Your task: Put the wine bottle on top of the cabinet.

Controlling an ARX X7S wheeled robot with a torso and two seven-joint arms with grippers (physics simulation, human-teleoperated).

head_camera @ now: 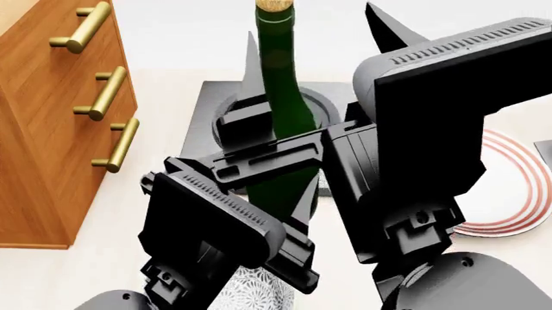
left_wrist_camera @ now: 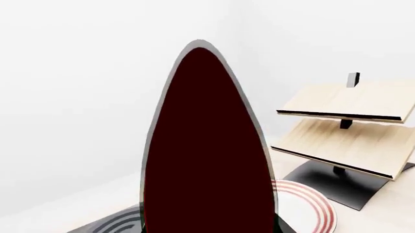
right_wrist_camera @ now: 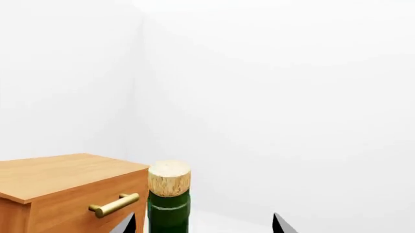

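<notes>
The wine bottle (head_camera: 280,84) stands upright in the middle of the head view, dark green with a tan cork (head_camera: 274,6). My left gripper (head_camera: 280,139) is closed round its body, and the bottle fills the left wrist view (left_wrist_camera: 207,145) and hides the fingers there. My right gripper (head_camera: 317,44) is open at neck height, one fingertip on each side of the neck. In the right wrist view (right_wrist_camera: 204,224) the neck and cork (right_wrist_camera: 169,179) stand close to one fingertip. The orange-brown cabinet (head_camera: 43,129) with brass handles is to the left, and its top shows in the right wrist view (right_wrist_camera: 58,172).
A dark square stove with grey rings (head_camera: 207,110) lies behind the bottle. A white plate with red rings (head_camera: 509,187) is to the right. A pale slanted wooden rack on a dark base (left_wrist_camera: 350,131) stands beyond the plate. A white patterned object (head_camera: 250,287) sits under my left arm.
</notes>
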